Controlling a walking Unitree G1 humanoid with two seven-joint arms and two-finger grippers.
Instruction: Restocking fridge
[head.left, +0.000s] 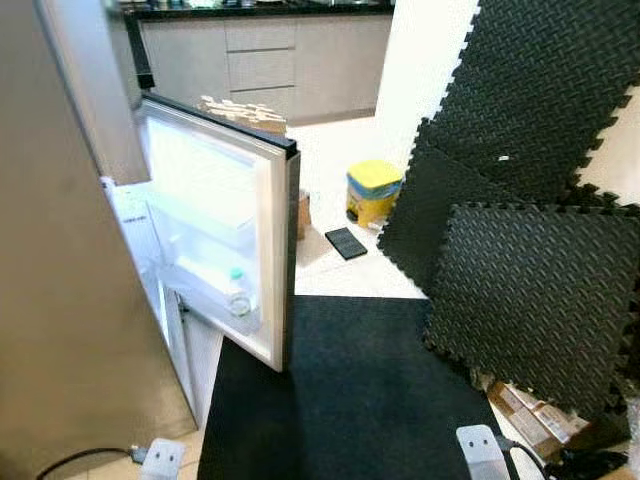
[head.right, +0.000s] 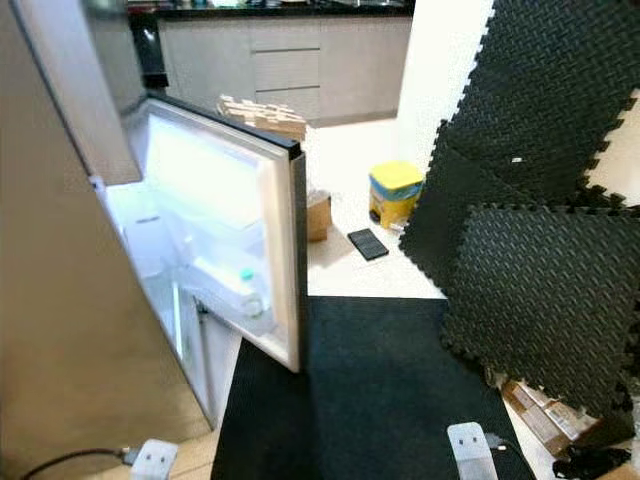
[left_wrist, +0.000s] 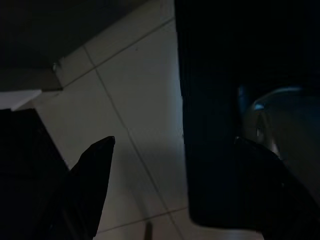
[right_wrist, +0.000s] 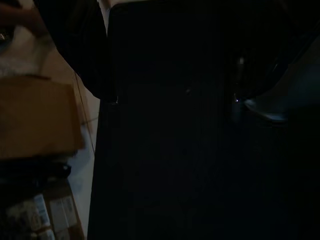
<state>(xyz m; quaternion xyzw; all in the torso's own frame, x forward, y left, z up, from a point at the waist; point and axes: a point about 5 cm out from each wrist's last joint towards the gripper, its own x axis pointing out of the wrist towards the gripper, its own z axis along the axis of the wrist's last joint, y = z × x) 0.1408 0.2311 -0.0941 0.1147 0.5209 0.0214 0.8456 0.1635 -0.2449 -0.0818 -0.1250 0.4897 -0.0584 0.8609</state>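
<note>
The left gripper (left_wrist: 172, 150) hangs low over pale floor tiles (left_wrist: 135, 100) at the edge of the black floor mat (head.left: 350, 400), its two black fingers (left_wrist: 90, 175) spread wide apart with nothing between them. The right gripper's wrist view is very dark, and I cannot tell how it is set; that view makes out the mat and, beside it, a brown cardboard box (right_wrist: 37, 117) with smaller labelled cartons (right_wrist: 40, 215) near it, their print too small to read. Ahead and to the robot's left stands the fridge (head.left: 60, 300), its door (head.left: 225, 230) swung open toward the mat. A clear bottle (head.left: 238, 292) with a pale green cap stands upright in the lower door shelf. Beyond the door a yellow tub (head.left: 372, 192) sits on the tiles with a flat dark object (head.left: 346, 242) lying just beside it. Black foam interlocking mats (head.left: 530, 200) lean against the wall on the right. No writing is legible anywhere.
</note>
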